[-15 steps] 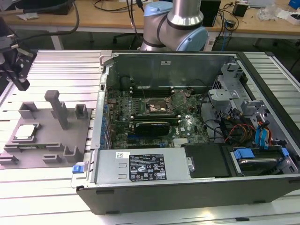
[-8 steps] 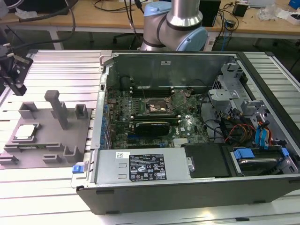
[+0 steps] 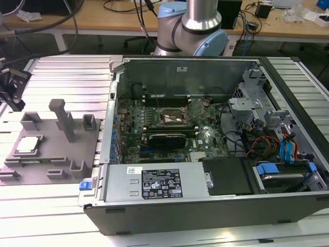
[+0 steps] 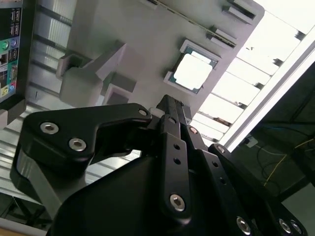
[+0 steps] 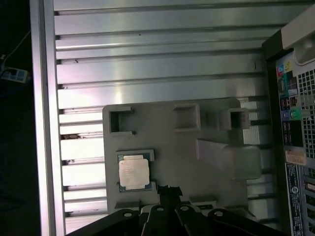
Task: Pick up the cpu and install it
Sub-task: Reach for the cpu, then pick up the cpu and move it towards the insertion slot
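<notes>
The cpu [image 3: 28, 144], a small square chip with a pale silver top, lies flat in a recess at the front left of the grey tray [image 3: 51, 149]. In both wrist views I see it from above [image 5: 134, 172] [image 4: 192, 72]. My gripper [image 5: 169, 190] hangs above the tray beside the cpu, apart from it, its black fingers [image 4: 170, 109] drawn together with nothing between them. Its black body shows at the exterior view's left edge [image 3: 13, 90]. The dark metal-framed socket [image 3: 172, 116] sits on the motherboard inside the open computer case.
Grey blocks and a tall post [image 3: 62, 118] rise from the tray. The open computer case [image 3: 205, 195] lies to the exterior view's right of the tray on a ribbed metal table [image 3: 67, 77]. The arm's base [image 3: 193, 25] stands behind the case.
</notes>
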### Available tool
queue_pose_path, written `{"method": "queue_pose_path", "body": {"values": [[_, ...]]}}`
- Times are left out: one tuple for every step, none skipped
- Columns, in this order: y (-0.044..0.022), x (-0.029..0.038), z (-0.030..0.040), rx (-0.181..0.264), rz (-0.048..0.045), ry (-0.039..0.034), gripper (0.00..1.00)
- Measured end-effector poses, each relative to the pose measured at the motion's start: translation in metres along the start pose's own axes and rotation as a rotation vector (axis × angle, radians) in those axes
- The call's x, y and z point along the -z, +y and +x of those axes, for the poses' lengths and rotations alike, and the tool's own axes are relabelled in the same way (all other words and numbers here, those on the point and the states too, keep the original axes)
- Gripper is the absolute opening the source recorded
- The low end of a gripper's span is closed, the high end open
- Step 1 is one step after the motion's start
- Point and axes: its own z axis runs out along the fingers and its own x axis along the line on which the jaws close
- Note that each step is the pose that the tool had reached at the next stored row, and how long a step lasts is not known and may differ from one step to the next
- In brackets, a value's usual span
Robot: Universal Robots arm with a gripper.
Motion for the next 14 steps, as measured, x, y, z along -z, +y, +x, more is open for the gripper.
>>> {"method": "queue_pose_path", "body": {"values": [[-0.0008, -0.0020, 0.0008, 0.000, 0.0000, 0.0001, 0.11], [-0.0011, -0.0036, 0.0014, 0.000, 0.0000, 0.0000, 0.11], [-0.0013, -0.0053, 0.0022, 0.000, 0.0001, -0.0001, 0.11], [-0.0014, -0.0054, 0.0024, 0.000, 0.0000, 0.0001, 0.11], [-0.0013, -0.0054, 0.0025, 0.000, 0.0001, 0.0001, 0.11], [-0.0013, -0.0055, 0.0025, 0.000, 0.0000, 0.0000, 0.11], [-0.0013, -0.0055, 0.0025, 0.000, 0.0000, 0.0000, 0.11], [-0.0013, -0.0055, 0.0025, 0.000, 0.0000, 0.0000, 0.11], [-0.0013, -0.0055, 0.0025, 0.000, 0.0000, 0.0000, 0.11], [-0.0013, -0.0055, 0.0025, 0.001, 0.0000, 0.0000, 0.11], [-0.0013, -0.0055, 0.0025, 0.001, 0.0000, 0.0000, 0.11], [-0.0013, -0.0055, 0.0025, 0.000, 0.0000, 0.0000, 0.11], [-0.0013, -0.0055, 0.0025, 0.000, 0.0000, 0.0000, 0.11], [-0.0013, -0.0055, 0.0025, 0.001, 0.0000, 0.0000, 0.11]]}}
